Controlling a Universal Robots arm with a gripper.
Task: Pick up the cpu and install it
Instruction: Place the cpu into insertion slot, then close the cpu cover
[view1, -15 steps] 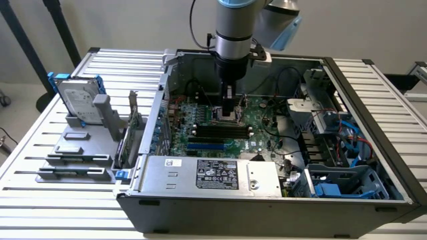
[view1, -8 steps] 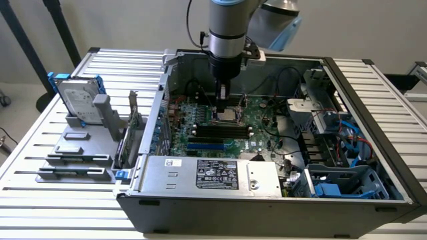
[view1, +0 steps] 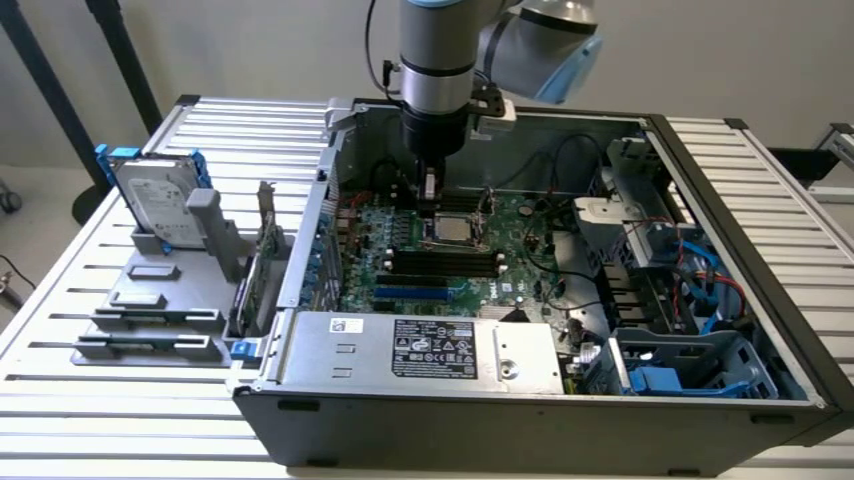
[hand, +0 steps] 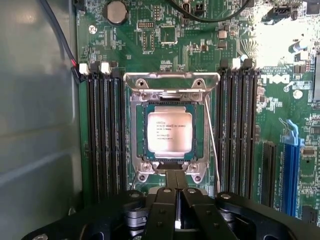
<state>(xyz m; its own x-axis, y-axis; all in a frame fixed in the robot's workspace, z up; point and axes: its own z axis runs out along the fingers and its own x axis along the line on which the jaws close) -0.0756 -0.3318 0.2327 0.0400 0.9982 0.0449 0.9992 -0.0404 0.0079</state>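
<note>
Inside socket (hand: 171, 80) you see cpu (hand: 169, 131) flat, silver top up, edges parallel to memory slots (hand: 105, 135); gripper (hand: 175, 176) clenched just beside.

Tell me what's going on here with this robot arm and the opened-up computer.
A robot arm is reaching down into the open computer case, with its gripper over the processor socket on the motherboard. The cpu lies flat in that socket, not in the gripper. The gripper is shut, its tips at the socket's edge beside the chip. Whether they pinch anything there cannot be told.
</note>
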